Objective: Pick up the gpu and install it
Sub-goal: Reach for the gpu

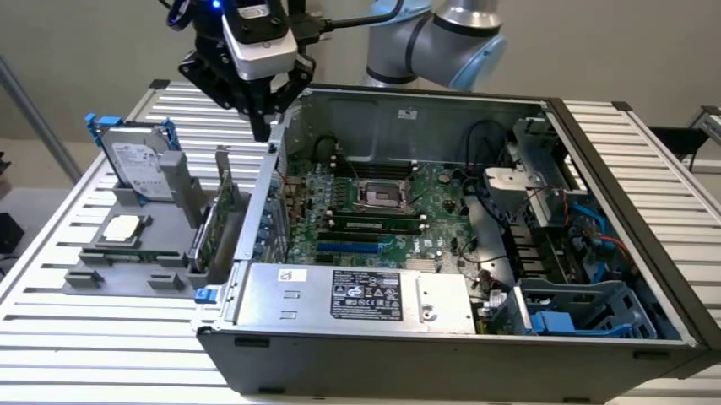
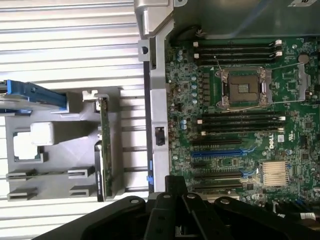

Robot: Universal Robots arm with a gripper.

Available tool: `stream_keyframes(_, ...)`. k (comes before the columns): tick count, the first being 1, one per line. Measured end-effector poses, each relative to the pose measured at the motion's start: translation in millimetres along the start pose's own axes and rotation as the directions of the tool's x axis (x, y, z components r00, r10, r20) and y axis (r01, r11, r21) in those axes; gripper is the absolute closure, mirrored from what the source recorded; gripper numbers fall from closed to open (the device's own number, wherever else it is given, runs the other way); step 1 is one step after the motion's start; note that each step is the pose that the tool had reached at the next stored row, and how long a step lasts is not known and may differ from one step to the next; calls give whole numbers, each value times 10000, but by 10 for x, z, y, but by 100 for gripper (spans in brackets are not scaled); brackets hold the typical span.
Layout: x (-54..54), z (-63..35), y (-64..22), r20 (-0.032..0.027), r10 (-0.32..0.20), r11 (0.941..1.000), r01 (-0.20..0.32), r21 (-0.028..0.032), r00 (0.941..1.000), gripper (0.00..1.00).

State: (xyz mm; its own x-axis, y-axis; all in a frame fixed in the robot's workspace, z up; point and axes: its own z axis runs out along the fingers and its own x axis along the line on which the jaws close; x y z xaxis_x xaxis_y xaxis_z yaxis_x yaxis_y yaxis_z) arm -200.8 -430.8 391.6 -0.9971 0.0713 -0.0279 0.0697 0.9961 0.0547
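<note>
**Closed claw above the case wall, gpu waiting in its holder**

The gripper (image 1: 266, 126) hangs with its fingers pressed together and nothing between them. It points straight down over the far end of the side wall (image 1: 272, 190) of the open computer case (image 1: 451, 363), on the exterior view's left side of the case.

The gpu (image 1: 216, 221) has not been picked up. It stands on its long edge in a slot of the gray holder (image 1: 124, 274), which rests on the slatted table (image 1: 90, 346) along the table's edge at the exterior view's left. The card sits just beside the case wall, outside the case, with its metal bracket end uppermost at the far end.

The relation that matters: the gpu lies below the claw and toward the table's near edge, a little to the exterior view's left of it. Its long axis runs parallel to the case wall, from the far side of the table toward the near side. The wrist view shows the card edge-on as a thin green strip.

Further out on the holder are the hard drive (image 1: 141, 169) in its blue frame and the CPU chip (image 1: 121, 228). The motherboard (image 1: 383, 202) lies exposed inside the case, with no card yet seated in it, judging by the bare slots.
</note>
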Motion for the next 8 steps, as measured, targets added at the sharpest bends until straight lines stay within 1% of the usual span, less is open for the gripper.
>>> stream_keyframes(8,366,49,-32,-1,0,10000,0,8,10000,89)
